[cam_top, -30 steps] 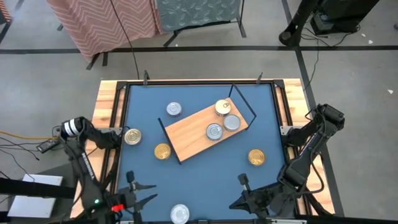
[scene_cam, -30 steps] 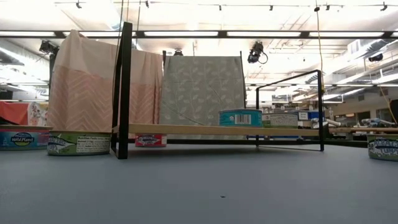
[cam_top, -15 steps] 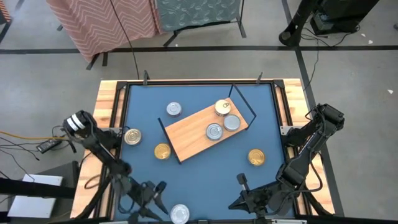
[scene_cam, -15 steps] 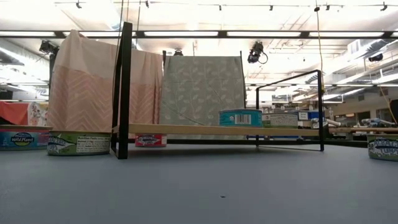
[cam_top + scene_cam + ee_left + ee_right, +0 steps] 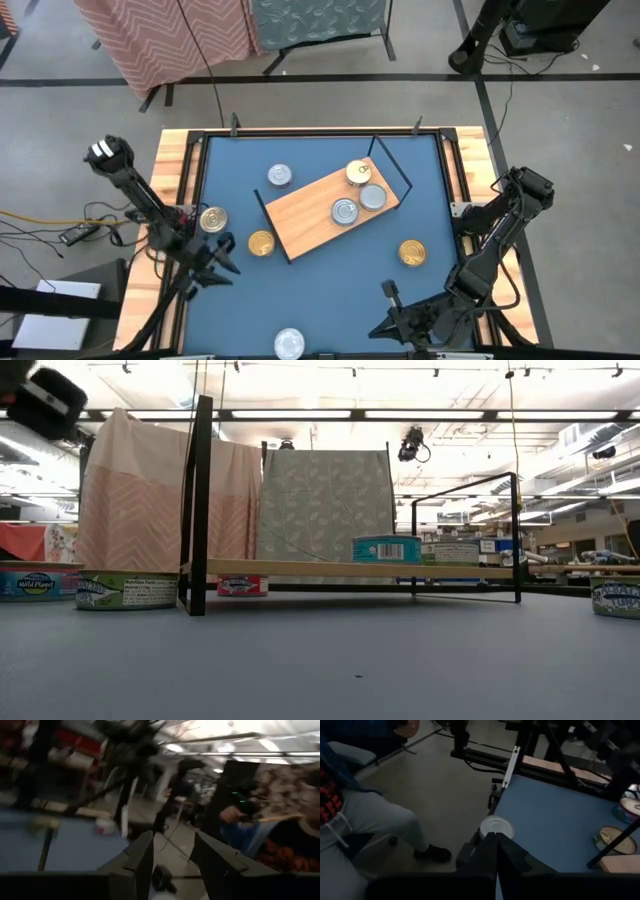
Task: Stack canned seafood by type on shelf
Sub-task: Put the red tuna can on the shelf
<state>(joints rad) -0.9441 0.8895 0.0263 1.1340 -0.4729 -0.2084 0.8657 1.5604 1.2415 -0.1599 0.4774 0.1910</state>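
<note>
The left claw (image 5: 222, 252) hangs half open and empty over the blue bench (image 5: 320, 300), beside a gold-lidded round tin (image 5: 261, 243). The right claw (image 5: 388, 290) rests shut, empty, at the near edge. Three tins sit on the light-wood shelf (image 5: 305, 210); others lie scattered around it.

The left gripper (image 5: 222, 252) has swung from the near edge toward the gold can (image 5: 260, 243).
</note>
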